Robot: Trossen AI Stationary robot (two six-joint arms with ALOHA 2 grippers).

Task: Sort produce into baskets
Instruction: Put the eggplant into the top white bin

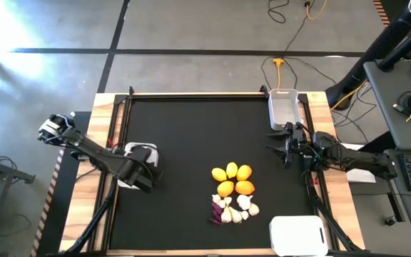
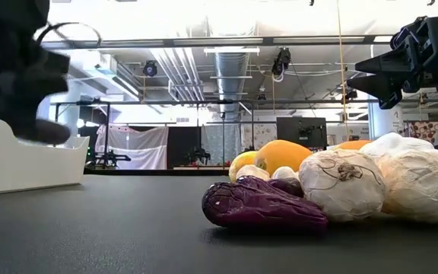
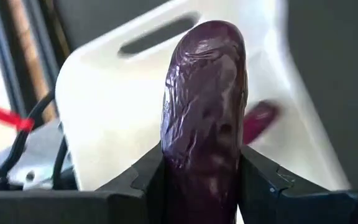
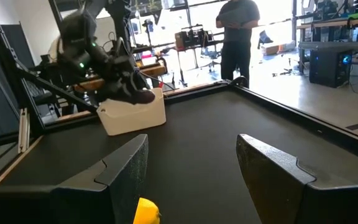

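Observation:
My left gripper (image 1: 147,177) hovers over a white basket (image 1: 140,152) at the table's left side, shut on a dark purple vegetable (image 3: 207,93). Another purple piece (image 3: 260,119) lies inside that basket (image 3: 117,106). The rest of the produce lies in a pile near the table's middle: yellow citrus fruits (image 1: 234,178), whitish bulbs (image 1: 237,209) and purple vegetables (image 2: 265,207), all resting on the black mat. My right gripper (image 1: 286,146) waits open at the right side, level, with nothing between its fingers (image 4: 126,171). My left gripper pinches the purple vegetable between its two fingers, one finger (image 3: 145,177) on each long side. Its fingers lie along the vegetable. The vegetable's rounded free end (image 3: 213,37) sticks out past the fingertips, lifted clear above the basket. The gripper slants downward.
A second white basket (image 1: 285,107) stands at the far right and a third (image 1: 298,234) at the near right corner. Wooden table borders and metal rails frame the black mat (image 1: 191,135). A person (image 4: 238,31) stands beyond the table.

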